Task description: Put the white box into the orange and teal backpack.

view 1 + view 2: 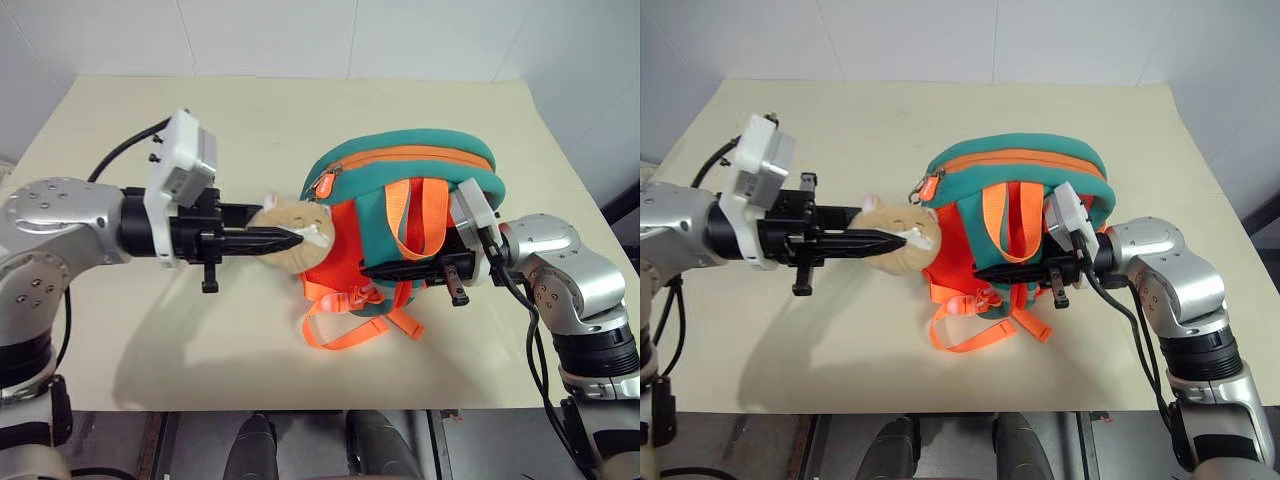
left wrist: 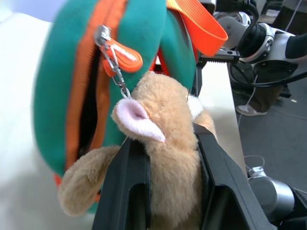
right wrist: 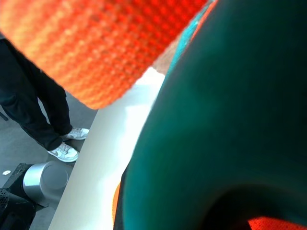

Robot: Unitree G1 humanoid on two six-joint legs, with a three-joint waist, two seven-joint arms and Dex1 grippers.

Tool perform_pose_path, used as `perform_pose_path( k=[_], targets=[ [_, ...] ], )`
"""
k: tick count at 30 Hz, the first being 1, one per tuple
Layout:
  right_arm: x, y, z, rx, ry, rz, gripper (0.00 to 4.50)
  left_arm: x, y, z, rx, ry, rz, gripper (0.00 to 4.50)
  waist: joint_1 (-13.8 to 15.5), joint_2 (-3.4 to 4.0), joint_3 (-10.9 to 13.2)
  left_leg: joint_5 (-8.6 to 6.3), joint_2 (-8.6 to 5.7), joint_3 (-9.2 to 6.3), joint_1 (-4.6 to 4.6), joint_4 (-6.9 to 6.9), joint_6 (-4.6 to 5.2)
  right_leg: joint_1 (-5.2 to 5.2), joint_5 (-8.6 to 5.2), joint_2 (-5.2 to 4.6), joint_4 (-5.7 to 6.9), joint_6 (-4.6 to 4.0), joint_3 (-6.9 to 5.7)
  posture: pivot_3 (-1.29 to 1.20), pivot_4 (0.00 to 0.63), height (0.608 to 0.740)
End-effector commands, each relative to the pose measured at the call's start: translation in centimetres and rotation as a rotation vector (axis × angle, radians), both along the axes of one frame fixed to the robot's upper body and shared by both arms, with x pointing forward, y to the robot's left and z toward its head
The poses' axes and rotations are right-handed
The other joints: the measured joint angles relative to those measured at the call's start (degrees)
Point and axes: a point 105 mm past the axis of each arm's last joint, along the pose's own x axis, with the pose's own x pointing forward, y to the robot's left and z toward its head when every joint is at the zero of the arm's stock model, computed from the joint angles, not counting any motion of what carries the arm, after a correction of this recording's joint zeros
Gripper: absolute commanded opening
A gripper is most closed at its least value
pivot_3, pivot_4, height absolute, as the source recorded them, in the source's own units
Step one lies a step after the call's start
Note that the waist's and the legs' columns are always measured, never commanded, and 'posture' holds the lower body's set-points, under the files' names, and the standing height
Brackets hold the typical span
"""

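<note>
Left hand (image 1: 290, 238): on the left in the head view, pressed together on the plush bear (image 1: 275, 215), which hangs at the backpack's left side.
Right hand (image 1: 375, 270): pinched shut on the orange and teal backpack (image 1: 400, 165), at the strap side.
Backpack's place: upright between my two hands over the surface (image 1: 150, 330). I cannot tell whether its bottom rests there.
Straps (image 1: 340, 330): loose orange loops dangle below and would snag easily.
Count, head view: one backpack, one bear, two hands.
Fingers (image 2: 127, 191): in the left wrist view they squeeze the bear from both sides, and the plush bulges between them.
Zip pull (image 2: 122, 52): one, orange, just above the bear's ear; a dark slit beside it suggests the zip is partly undone.
Handling: I judge the pack light, soft and floppy. The bear is a poor handle, and the teal rim by the zip would hold the mouth open better.
Right wrist view: teal fabric and orange webbing press close. Beyond the surface's edge stands a person (image 3: 29, 110), with two shoes.
White box: I cannot tell whether it is already inside.
</note>
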Motion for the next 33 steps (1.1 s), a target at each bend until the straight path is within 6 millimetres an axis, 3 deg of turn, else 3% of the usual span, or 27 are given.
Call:
perform_pose_path(
  k=[1, 12, 18, 21, 33],
  targets=[
    [-0.4, -0.2, 0.2, 0.009, -0.023, -0.004, 0.00, 0.5, 2.7, 2.1, 0.001, -0.067, 0.066, 0.67, -0.08, 0.00, 0.00, 0.00, 0.00, 0.00, 0.02, -0.01, 0.00, -0.01, 0.00, 0.00, 0.01, -0.01, 0.00, 0.00, 0.150, 0.740],
    [-0.7, -0.3, 0.0, 0.010, -0.012, -0.013, 0.00, 3.3, 6.0, -0.6, 0.011, 0.054, 0.125, 0.67, 0.00, 0.01, 0.00, 0.00, 0.00, 0.02, 0.00, -0.15, 0.00, -0.05, -0.04, 0.00, -0.05, -0.05, -0.01, 0.00, 0.150, 0.740],
    [-0.9, -0.2, -0.1, 0.010, -0.007, -0.018, 0.00, 4.5, 7.0, -3.7, 0.118, 0.153, 0.121, 0.67, -0.01, 0.01, 0.00, 0.00, 0.00, 0.03, 0.00, -0.18, 0.00, -0.07, -0.05, 0.00, -0.05, -0.06, -0.01, 0.00, 0.150, 0.740],
    [-0.9, -0.2, -0.1, 0.011, -0.006, -0.020, 0.00, 4.9, 7.0, -5.8, 0.184, 0.207, 0.092, 0.67, 0.01, 0.01, 0.00, 0.00, 0.00, 0.03, 0.00, -0.18, 0.00, -0.07, -0.05, 0.00, -0.04, -0.06, -0.01, 0.00, 0.150, 0.740],
    [-0.9, -0.2, -0.1, 0.012, -0.006, -0.027, 0.00, 7.1, 6.5, -11.0, 0.360, 0.305, 0.037, 0.67, 0.06, 0.01, 0.00, 0.00, 0.00, 0.03, 0.00, -0.17, 0.00, -0.07, -0.05, 0.00, 0.00, -0.06, -0.01, 0.00, 0.150, 0.740]
  ],
)
